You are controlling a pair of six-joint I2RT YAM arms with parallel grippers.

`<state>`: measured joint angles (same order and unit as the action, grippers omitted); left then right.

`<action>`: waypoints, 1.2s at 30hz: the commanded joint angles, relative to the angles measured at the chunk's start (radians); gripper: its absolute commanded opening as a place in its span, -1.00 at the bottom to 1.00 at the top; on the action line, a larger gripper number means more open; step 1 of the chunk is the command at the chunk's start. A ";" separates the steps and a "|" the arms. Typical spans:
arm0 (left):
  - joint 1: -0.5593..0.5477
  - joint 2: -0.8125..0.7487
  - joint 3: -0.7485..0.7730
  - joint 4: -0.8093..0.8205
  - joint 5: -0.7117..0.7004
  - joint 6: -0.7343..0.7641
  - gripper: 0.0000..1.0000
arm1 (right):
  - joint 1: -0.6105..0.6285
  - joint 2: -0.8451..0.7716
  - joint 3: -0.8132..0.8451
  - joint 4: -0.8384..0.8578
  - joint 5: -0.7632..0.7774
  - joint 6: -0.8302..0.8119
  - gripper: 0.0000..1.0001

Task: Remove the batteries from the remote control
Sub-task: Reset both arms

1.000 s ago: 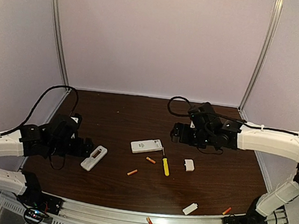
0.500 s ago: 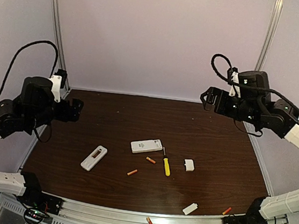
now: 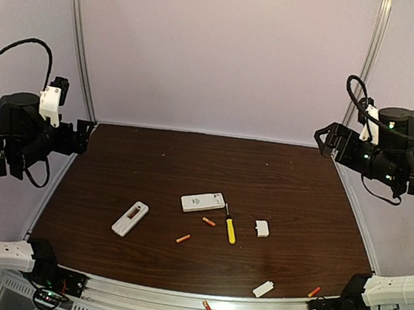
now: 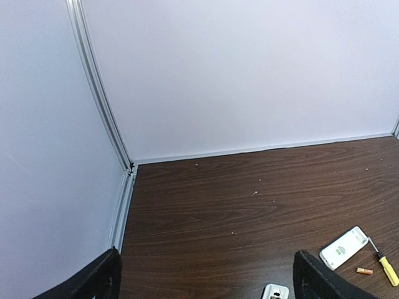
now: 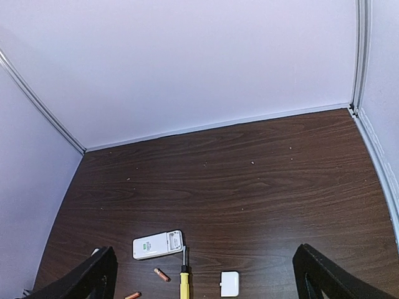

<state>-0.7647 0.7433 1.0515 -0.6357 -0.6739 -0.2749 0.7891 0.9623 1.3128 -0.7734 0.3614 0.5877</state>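
Batteries [image 3: 182, 238] lie where they lay, scattered from the front rail [image 3: 139, 293] up to the screwdriver [image 3: 228, 230], beside two remote controls [image 3: 130, 219]. Farther back, the left gripper [image 3: 85, 139] and right gripper [image 3: 327, 141], jaws spread and empty, have lifted off the table [image 3: 300, 188] and swung outward.

Top view: fixed, high at near edge, looks down and forward over whole bench [image 3: 190, 168] to back wall [image 3: 219, 52]; far off, things small
Left wrist view: raised well above bench's left edge, faces back and right toward back-left corner; left fingers [image 4: 93, 281] at bottom corners
Right wrist view: raised above right edge, faces back wall and down; right fingers [image 5: 324, 274] at bottom corners
All three share wide remote [image 3: 203, 202] and screwdriver [image 3: 228, 229] mid-bench
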 commanded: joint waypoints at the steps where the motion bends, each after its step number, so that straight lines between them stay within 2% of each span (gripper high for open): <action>1: 0.009 -0.041 0.044 -0.053 -0.039 0.007 0.95 | -0.005 -0.084 -0.049 -0.118 0.060 0.075 0.99; 6: 0.009 -0.089 0.074 -0.123 -0.045 -0.044 0.95 | -0.005 -0.174 -0.104 -0.178 0.093 0.146 0.99; 14: 0.009 -0.155 0.041 -0.229 -0.054 -0.098 0.95 | -0.005 -0.294 -0.184 -0.154 0.066 0.217 0.99; 36: 0.009 -0.173 0.018 -0.249 -0.039 -0.139 0.95 | -0.005 -0.308 -0.233 -0.107 0.046 0.221 0.99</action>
<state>-0.7647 0.5762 1.0840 -0.8921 -0.7170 -0.3943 0.7876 0.6621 1.1175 -0.9020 0.4175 0.7933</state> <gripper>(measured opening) 0.974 0.995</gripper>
